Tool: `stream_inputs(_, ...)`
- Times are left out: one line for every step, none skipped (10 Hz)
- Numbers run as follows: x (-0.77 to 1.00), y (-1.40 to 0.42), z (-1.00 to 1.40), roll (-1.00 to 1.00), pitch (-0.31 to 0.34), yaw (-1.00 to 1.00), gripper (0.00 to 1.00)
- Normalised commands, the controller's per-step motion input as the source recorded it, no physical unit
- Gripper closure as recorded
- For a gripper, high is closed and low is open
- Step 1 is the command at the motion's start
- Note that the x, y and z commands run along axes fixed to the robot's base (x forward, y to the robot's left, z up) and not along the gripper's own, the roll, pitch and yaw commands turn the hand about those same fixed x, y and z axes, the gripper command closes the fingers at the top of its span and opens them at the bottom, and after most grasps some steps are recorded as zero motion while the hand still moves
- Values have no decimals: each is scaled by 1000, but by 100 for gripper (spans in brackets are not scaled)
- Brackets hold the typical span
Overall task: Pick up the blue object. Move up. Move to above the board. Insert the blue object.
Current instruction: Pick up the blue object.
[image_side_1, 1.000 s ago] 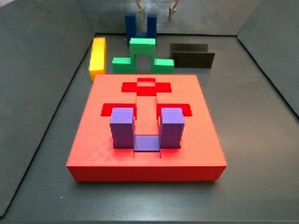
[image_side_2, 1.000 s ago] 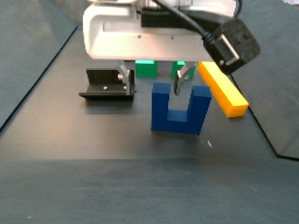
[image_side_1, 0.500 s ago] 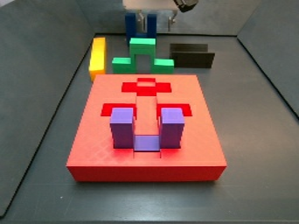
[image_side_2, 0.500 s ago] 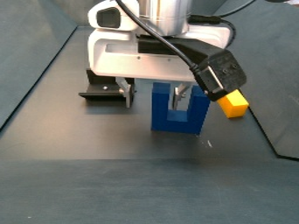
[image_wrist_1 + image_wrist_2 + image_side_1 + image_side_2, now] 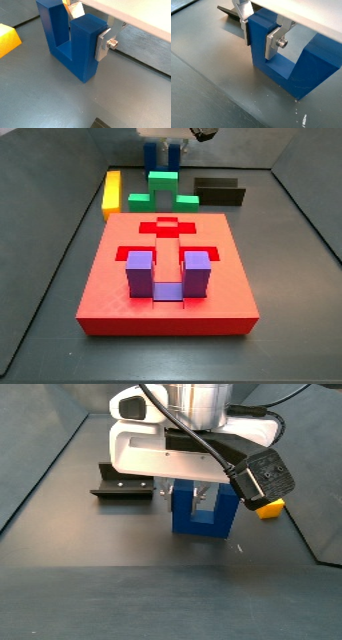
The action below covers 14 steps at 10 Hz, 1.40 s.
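Note:
The blue object is a dark blue U-shaped block standing on the dark floor with its prongs up. It fills both wrist views. My gripper is lowered over it and straddles one prong. One silver finger presses that prong's side that faces the slot, the other finger its far side. In a side view my gripper is at the far end and the blue object is still visible. The red board lies in front.
A purple U-shaped block stands in the board's near recess. A green block, a yellow bar and the dark fixture stand beyond the board. The yellow bar and the fixture flank the blue object.
My gripper has come down over the blue object, and its fingers have closed in from a wide spread onto one prong. The block has not moved.

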Motion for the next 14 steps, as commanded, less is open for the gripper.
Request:
stream_inputs(0,0,0,0,0,0,100)
stream_inputs(0,0,0,0,0,0,100)
stream_inputs(0,0,0,0,0,0,100)
stream_inputs(0,0,0,0,0,0,100)
stream_inputs(0,0,0,0,0,0,100)
stream_inputs(0,0,0,0,0,0,100)
stream_inputs(0,0,0,0,0,0,100)
stream_inputs(0,0,0,0,0,0,100)
stream_inputs(0,0,0,0,0,0,100)
stream_inputs(0,0,0,0,0,0,100)
stream_inputs(0,0,0,0,0,0,100)
stream_inputs(0,0,0,0,0,0,100)
stream_inputs(0,0,0,0,0,0,100)
stream_inputs(0,0,0,0,0,0,100)
